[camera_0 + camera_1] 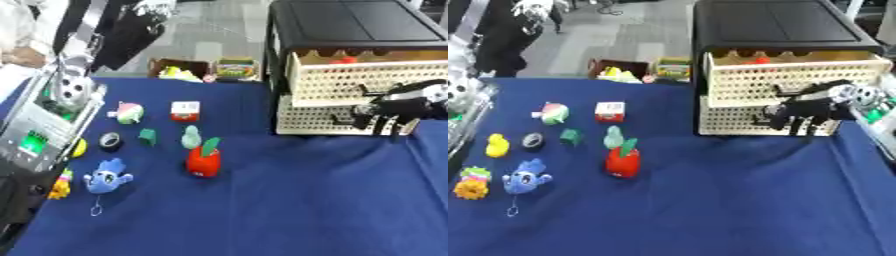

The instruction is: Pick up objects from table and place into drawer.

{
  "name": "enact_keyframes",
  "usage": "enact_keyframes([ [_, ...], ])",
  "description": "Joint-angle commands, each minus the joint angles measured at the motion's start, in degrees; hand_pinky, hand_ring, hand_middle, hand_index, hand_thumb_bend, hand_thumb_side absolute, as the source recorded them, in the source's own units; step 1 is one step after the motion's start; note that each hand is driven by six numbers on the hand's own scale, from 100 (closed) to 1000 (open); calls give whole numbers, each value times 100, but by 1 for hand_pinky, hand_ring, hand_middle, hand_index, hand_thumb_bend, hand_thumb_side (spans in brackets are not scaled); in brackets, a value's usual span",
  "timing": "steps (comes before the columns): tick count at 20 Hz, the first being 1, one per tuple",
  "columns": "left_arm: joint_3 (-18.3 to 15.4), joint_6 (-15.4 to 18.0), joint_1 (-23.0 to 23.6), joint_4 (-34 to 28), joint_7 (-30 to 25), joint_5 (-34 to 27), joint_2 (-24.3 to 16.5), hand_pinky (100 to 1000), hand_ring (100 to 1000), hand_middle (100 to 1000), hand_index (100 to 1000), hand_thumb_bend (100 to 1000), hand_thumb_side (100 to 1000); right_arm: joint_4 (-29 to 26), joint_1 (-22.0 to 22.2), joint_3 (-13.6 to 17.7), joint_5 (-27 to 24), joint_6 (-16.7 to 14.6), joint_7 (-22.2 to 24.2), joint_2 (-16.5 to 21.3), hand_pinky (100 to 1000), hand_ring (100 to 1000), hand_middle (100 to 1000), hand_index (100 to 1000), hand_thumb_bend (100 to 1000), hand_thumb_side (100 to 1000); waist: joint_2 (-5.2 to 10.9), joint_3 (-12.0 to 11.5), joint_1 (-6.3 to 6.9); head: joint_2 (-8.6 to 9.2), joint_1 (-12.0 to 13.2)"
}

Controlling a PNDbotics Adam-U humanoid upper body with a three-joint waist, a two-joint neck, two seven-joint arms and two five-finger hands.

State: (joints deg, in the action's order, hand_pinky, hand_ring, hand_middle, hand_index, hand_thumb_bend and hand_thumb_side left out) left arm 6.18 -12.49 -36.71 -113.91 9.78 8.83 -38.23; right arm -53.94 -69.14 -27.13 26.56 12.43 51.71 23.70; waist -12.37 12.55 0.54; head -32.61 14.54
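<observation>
Right hand: we see our right hand [802, 111] reaching in from the right, in front of the drawer fronts, fingers curled downward; we cannot tell whether they hold anything.
Left hand: we see a silver and black arm at the left edge of the left eye view, but no fingers.
Drawer unit: a black cabinet [780, 25] stands at the far right of the counter [710, 200], with two cream perforated drawers; the upper drawer [798, 70] is pulled out a little, with something red [756, 61] showing inside.
Objects: on the counter's left half we see a red apple toy [622, 161], a pale green figure [613, 137] just behind it, a blue plush [525, 181], a green block [570, 136], a black ring [532, 140], a red and white box [609, 111], a pink and green ball [554, 113], a yellow duck [497, 145] and an orange flower toy [471, 189].
</observation>
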Motion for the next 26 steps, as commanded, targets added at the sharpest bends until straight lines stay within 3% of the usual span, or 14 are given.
enact_keyframes([
  [1, -37, 1, -45, -68, -21, 33, -92, 432, 677, 678, 888, 100, 743, 14, -279, 153, 235, -71, 26, -71, 589, 751, 794, 815, 100, 1000, 91, -29, -9, 56, -8],
  [11, -34, 5, -22, -68, -41, 59, -66, 433, 677, 679, 888, 100, 744, 374, -566, 339, 907, -310, 26, -394, 561, 729, 762, 791, 100, 1000, 69, -91, -5, 98, -28],
  [19, -48, -12, 11, -68, -50, 84, -78, 434, 677, 679, 888, 100, 746, 617, -548, 292, 864, -433, 26, -338, 480, 667, 733, 776, 100, 1000, 45, -72, -29, 107, -14],
  [26, -68, -19, 25, -68, -35, 65, -94, 436, 677, 680, 887, 100, 747, 496, -561, 226, 723, -434, 26, -284, 444, 634, 714, 770, 100, 1000, 62, -77, -51, 144, -11],
])
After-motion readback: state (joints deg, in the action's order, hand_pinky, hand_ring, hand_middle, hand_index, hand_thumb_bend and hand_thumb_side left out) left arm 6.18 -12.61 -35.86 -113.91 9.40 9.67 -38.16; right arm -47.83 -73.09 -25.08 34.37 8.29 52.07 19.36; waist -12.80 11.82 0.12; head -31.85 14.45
